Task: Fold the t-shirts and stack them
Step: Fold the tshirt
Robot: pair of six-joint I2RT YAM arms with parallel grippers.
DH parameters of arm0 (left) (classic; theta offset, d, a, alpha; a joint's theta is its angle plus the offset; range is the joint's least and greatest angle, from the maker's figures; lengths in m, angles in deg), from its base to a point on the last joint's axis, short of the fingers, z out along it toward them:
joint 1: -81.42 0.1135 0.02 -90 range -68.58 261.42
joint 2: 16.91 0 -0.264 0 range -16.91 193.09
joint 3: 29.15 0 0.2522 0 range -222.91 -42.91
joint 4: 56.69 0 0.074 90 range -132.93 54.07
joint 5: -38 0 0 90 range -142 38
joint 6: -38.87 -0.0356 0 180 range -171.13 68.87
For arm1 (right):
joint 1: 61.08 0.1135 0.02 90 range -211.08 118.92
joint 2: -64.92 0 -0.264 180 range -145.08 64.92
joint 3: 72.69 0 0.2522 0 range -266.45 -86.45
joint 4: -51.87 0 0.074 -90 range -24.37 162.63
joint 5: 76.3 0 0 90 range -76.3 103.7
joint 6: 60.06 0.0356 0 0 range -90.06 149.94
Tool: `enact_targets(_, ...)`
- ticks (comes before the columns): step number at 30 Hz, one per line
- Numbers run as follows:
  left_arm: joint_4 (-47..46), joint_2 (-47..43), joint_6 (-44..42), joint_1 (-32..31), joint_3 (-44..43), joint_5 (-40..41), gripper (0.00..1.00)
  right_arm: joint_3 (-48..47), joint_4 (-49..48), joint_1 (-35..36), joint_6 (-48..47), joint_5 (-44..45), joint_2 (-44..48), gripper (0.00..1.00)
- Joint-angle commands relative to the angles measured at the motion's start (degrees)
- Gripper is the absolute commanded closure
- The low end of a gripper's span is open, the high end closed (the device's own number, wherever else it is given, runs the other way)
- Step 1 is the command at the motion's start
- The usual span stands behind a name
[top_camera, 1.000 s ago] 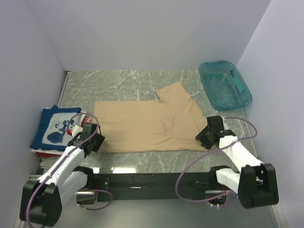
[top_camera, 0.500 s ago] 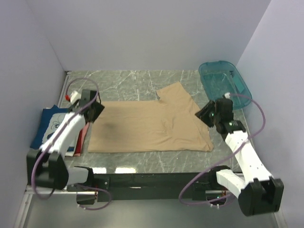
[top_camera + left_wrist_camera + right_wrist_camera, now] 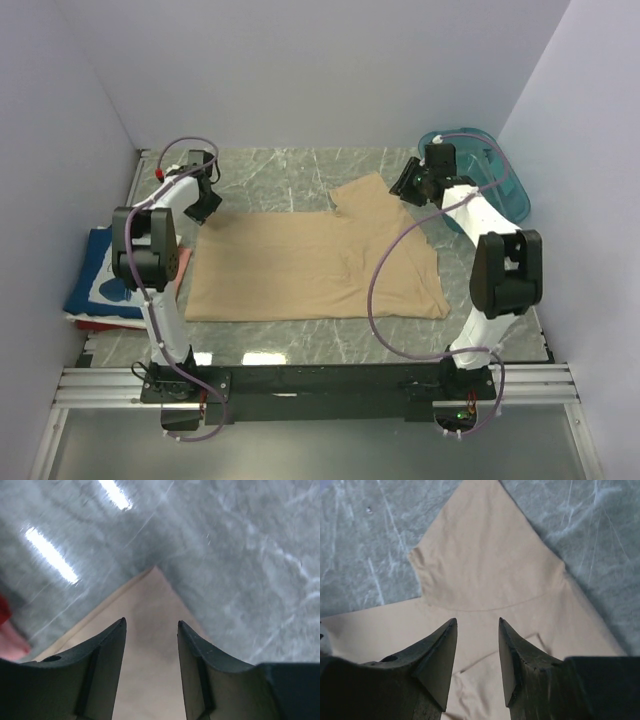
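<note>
Hovering over the far corners of the tan t-shirt (image 3: 315,265), the left gripper (image 3: 150,627) and right gripper (image 3: 477,625) are gaping half-wide, empty. The shirt is lying part-folded on the table (image 3: 280,175), awaiting more folds, while the navy t-shirt (image 3: 100,275) is sitting folded at left.

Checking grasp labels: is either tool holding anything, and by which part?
Nothing held: left tool open over a corner of the tan t-shirt, right tool open over its sleeve.

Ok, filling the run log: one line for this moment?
tan t-shirt: laid flat, ungrasped | left hand: open, above its far-left corner | right hand: open, above sleeve
</note>
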Motion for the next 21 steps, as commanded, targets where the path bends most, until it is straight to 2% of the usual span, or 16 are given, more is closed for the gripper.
enact_targets(1, 3.17, 3.05, 0.01, -0.05, -6.12, 3.43, 0.49, -4.72, -2.07, 0.15, -3.21, 0.33, -2.71, 0.54)
enact_targets(5, 4.5, 7.44, 0.62, 0.04, -9.73, 4.92, 0.5, -6.65, -3.39, 0.33, -3.56, 0.07, -6.31, 0.55)
enact_targets(13, 5.03, 10.52, 1.15, 0.04, -11.05, 7.48, 0.51, -9.2, -3.83, 0.5, -3.56, -0.98, -11.59, 0.55)
enact_targets(21, 4.59, 11.67, 1.59, 0.04, -9.47, 8.09, 0.59, -14.2, -3.48, 0.59, -4.97, -0.99, -18.08, 0.56)
